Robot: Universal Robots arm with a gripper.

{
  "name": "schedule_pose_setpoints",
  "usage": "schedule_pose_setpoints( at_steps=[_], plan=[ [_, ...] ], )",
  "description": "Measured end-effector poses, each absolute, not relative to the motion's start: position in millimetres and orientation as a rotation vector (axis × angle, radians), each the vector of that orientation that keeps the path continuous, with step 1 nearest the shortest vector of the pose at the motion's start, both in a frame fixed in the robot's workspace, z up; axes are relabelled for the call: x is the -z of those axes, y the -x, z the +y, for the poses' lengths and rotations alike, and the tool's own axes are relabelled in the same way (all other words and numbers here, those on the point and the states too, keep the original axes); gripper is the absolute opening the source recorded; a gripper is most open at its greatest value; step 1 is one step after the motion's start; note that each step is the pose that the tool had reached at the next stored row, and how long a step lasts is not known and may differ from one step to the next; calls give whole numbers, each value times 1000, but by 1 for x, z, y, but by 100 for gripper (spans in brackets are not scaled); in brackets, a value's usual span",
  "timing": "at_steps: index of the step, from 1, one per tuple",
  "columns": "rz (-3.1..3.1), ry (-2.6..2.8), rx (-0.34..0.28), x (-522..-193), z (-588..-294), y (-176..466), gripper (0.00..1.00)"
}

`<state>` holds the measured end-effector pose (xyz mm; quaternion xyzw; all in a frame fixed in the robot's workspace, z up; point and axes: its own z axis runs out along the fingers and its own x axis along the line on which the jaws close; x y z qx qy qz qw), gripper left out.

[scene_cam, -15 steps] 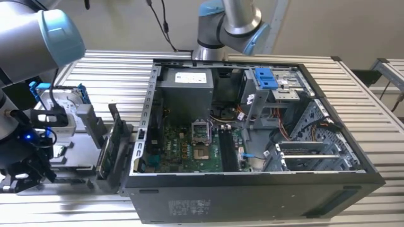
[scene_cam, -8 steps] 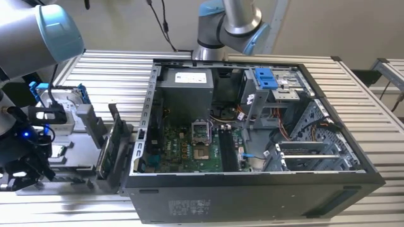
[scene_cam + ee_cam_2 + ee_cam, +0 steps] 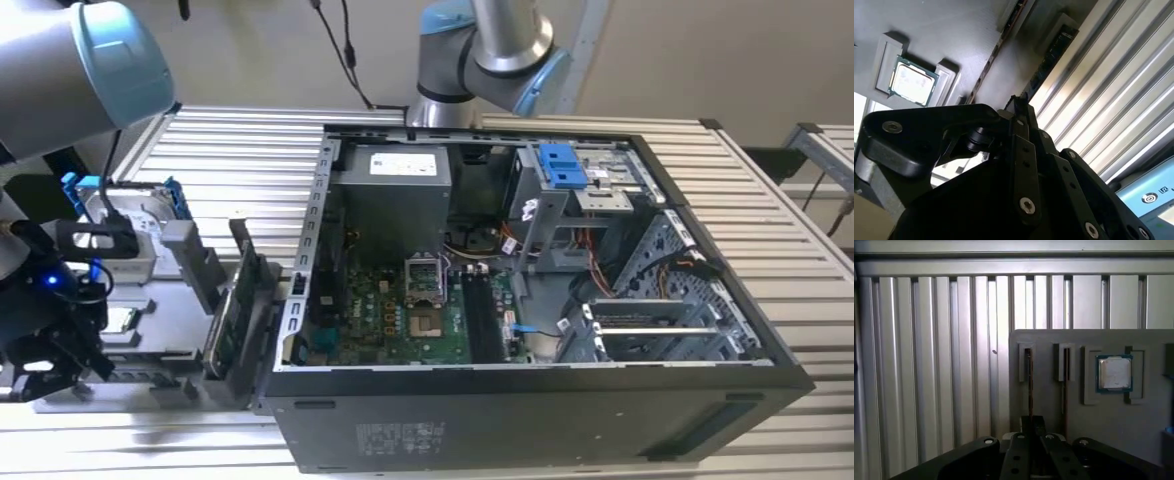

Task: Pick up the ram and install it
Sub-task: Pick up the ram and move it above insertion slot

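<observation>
Ram | stands on its thin edge in a slot of the gray tray, near the tray's rim | gripper narrow, pinching it | second stick and processor chip beside it | ribbed surface under the tray

Soft, even light fills the exterior view: the ribbed tabletop shines pale, the open computer case is dark inside. In the second wrist view glare streaks the slats and bleaches the processor chip; the gripper is nearly black against it
</observation>
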<state>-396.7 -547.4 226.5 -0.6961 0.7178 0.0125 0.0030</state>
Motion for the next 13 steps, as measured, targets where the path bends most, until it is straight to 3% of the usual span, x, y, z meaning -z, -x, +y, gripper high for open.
schedule_pose_setpoints(
  at_steps=[13],
  plan=[
    [2251,2183,-39,-241,-547,397,14]
  ],
)
